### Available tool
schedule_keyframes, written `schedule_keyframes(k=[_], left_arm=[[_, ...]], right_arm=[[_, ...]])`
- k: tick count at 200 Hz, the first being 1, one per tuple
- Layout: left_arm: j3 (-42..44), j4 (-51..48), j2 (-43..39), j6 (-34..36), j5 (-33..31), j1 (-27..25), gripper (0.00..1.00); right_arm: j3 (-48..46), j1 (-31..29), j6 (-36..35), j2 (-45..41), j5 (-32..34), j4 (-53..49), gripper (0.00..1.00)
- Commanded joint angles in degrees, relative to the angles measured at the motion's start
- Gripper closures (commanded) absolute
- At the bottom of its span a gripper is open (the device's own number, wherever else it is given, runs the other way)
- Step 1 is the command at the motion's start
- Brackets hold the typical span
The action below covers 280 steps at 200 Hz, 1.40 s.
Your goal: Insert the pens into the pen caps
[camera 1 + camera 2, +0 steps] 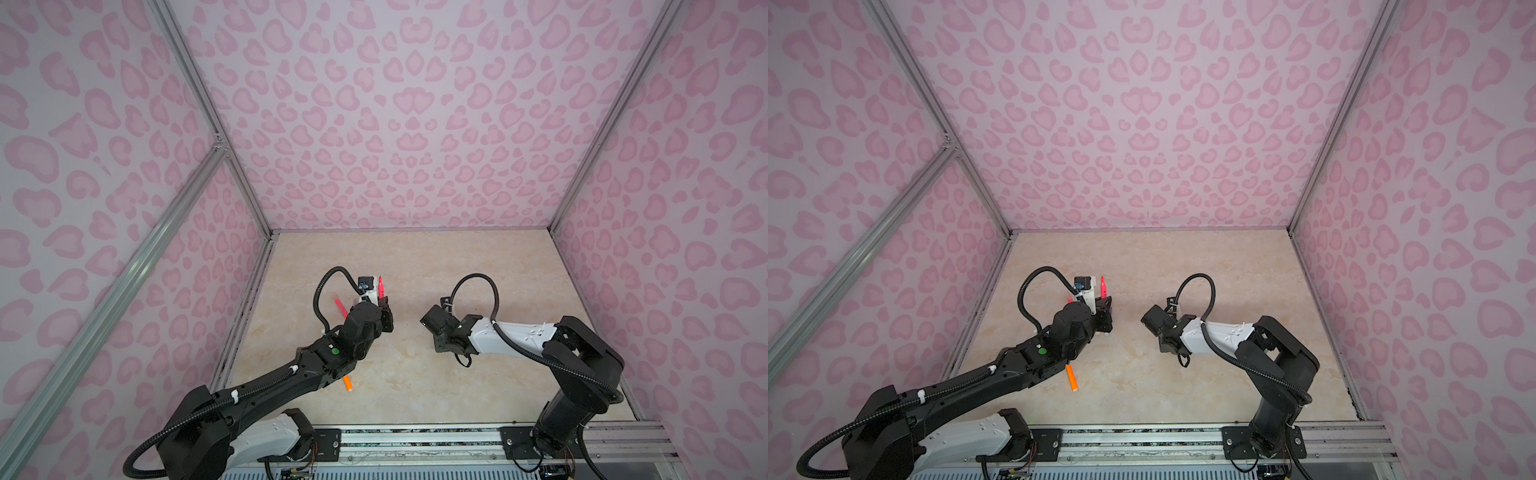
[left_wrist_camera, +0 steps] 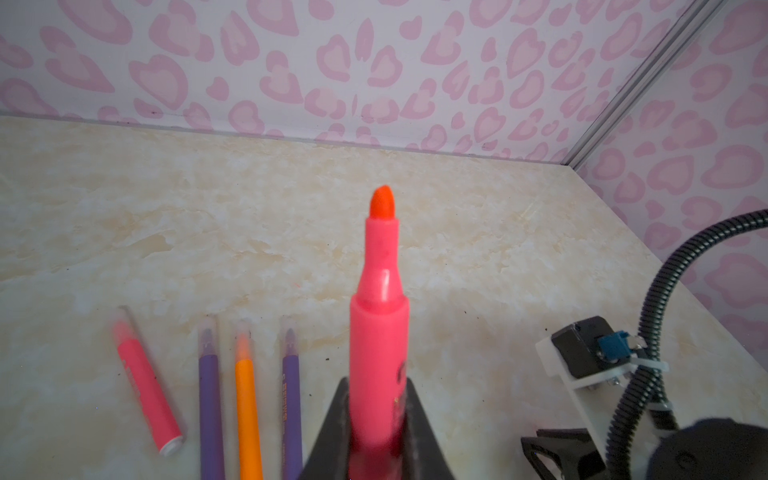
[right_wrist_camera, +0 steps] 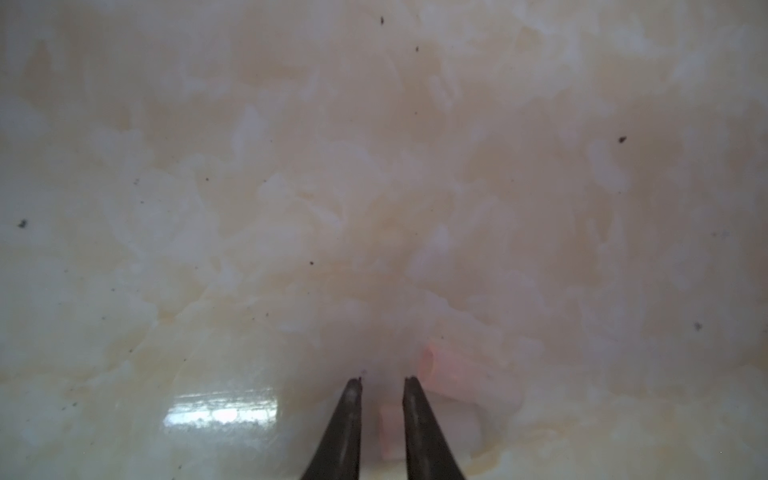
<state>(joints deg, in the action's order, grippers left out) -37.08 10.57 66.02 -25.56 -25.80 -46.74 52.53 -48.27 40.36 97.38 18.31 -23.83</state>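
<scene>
- Pens counted in the left wrist view: five in all, two pink, two purple, one orange.
- Held pink pen (image 2: 377, 340): clamped by its barrel in the left gripper (image 2: 376, 388), jaws closed tight on it, orange-red tip bare and aimed toward 12 o'clock in both top views.
- Lying pink pen (image 2: 147, 386): flat on the table (image 1: 415, 266), at 9 o'clock from the left gripper.
- Two purple pens (image 2: 210, 399), with one orange pen (image 2: 247, 403) between them: side by side, nearly parallel, lying between the lying pink pen and the gripper.
- Fitted caps (image 2: 207, 336): four, clear, one over the tip of each lying pen.
- Orange end (image 1: 348, 383): pokes out from under the left forearm (image 1: 270, 386) near 7 o'clock of the table; cannot tell whether a sixth pen or the same orange one.
- Right gripper (image 3: 382, 380): low over the table, just on the 3 o'clock side of the middle, jaws a narrow gap apart; cannot tell whether anything is pinched.
- Loose cap (image 3: 457, 370): pale pinkish, blurred, on the table just beside the fingertips.
- Second tube (image 3: 436, 428): paler, crossing behind the jaws; too blurred to name for sure.
- Edges: walls (image 1: 415, 124) at 9, 12 and 3 o'clock, metal rail (image 1: 415, 436) at 6 o'clock.
- Open room: bare tabletop from both grippers out to the 12 o'clock wall, between the two grippers, and toward 5 o'clock.
</scene>
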Motion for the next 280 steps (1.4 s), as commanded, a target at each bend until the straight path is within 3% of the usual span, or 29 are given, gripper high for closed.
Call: schedule_keyframes(k=[1, 214, 280], left_arm=[[-0.8, 0.9, -0.2, 0.2, -0.7, 0.0, 0.97], [-1.3, 0.8, 0.8, 0.3, 0.2, 0.1, 0.97], [-1.2, 0.9, 0.6, 0.3, 0.6, 0.0, 0.97]], right_arm=[[-0.2, -0.3, 0.4, -0.2, -0.6, 0.1, 0.79], [-4.7, -1.9, 3.5, -8.7, 3.0, -4.5, 0.7], [-6.3, 3.0, 3.5, -6.1, -4.0, 0.0, 0.67]])
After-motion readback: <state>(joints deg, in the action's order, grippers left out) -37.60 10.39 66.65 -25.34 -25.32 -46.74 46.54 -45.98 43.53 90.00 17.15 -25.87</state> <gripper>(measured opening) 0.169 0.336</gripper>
